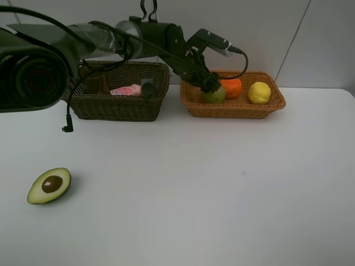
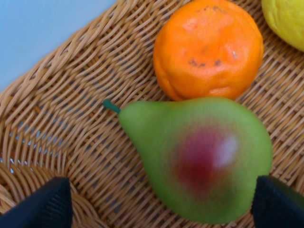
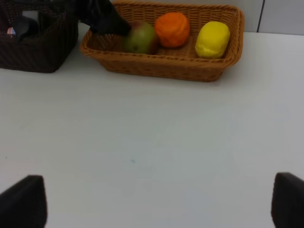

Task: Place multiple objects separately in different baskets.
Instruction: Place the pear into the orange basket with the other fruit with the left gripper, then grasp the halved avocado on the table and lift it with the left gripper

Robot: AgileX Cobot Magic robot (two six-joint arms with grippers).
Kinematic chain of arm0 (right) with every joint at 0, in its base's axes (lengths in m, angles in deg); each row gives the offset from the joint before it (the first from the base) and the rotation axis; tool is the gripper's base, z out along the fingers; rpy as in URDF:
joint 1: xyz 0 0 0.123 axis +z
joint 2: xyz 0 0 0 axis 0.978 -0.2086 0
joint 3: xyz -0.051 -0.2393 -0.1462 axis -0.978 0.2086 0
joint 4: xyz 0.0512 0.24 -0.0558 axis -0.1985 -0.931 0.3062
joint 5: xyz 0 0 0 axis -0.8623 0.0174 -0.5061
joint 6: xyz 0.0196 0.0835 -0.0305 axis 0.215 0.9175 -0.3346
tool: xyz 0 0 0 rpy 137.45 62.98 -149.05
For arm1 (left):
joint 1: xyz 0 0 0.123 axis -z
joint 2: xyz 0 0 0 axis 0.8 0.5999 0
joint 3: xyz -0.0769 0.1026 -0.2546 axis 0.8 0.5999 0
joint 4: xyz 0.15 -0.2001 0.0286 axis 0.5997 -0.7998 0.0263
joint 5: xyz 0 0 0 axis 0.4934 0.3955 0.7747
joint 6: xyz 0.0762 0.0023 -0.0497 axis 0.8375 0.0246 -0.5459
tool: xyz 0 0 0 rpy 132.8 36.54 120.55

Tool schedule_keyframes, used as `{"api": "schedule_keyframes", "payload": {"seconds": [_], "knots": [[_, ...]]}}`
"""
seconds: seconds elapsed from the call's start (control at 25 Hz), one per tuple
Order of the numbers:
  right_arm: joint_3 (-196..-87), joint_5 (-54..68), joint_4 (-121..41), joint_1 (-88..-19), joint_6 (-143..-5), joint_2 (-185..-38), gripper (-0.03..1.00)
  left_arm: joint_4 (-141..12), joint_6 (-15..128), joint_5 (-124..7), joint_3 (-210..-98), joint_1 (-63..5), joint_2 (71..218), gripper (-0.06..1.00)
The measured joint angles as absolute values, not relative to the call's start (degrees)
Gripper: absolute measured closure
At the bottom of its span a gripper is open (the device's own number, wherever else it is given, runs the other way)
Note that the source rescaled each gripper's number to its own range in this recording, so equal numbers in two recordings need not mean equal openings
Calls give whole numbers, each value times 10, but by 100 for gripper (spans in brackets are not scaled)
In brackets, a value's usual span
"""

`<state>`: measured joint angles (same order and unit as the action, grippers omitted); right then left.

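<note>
Nearest the high camera, the avocado (image 1: 49, 185) lies cut side up on the white table (image 1: 199, 188), well apart from both baskets. From that view the left gripper (image 1: 211, 85) reaches across into the tan basket (image 1: 233, 108), right over the pear (image 1: 214, 95), its fingers hard to make out. Only the left wrist view settles it: the fingertips (image 2: 47, 206) stand wide either side of the pear (image 2: 202, 156), which lies on the weave touching the orange (image 2: 209, 47), with the lemon (image 2: 285, 21) beyond. The dark basket (image 1: 119, 105) holds a pink bottle (image 1: 125, 90) among other things too dim to name. Absent from the high view, the right gripper (image 3: 152, 204) hangs wide open above bare table.
</note>
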<state>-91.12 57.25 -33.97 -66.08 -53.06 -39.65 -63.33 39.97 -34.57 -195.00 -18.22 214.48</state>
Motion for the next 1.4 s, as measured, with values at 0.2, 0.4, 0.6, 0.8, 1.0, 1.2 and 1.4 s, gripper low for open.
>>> {"api": "schedule_keyframes", "payload": {"seconds": [0.2,0.4,0.6,0.8,1.0,1.2,1.4], "knots": [[-911,573,-340,-661,-531,-397,-3,-633,400,-327,-1950,-182,2141,-5],[-911,573,-335,-661,-527,-397,-3,-629,400,-257,-1950,-182,2108,-5],[-911,573,-331,-661,-526,-397,-3,-624,400,-170,-1950,-182,2046,-5],[-911,573,-331,-661,-526,-397,-3,-622,422,-92,-1950,-182,1993,-5],[-911,573,-331,-661,-526,-397,-3,-604,426,15,-1950,-182,1957,-5],[-911,573,-330,-661,-526,-397,-3,-581,426,72,-1948,-183,1922,-5],[-911,573,-330,-661,-524,-397,-3,-576,421,72,-1872,-198,1842,-5]]}}
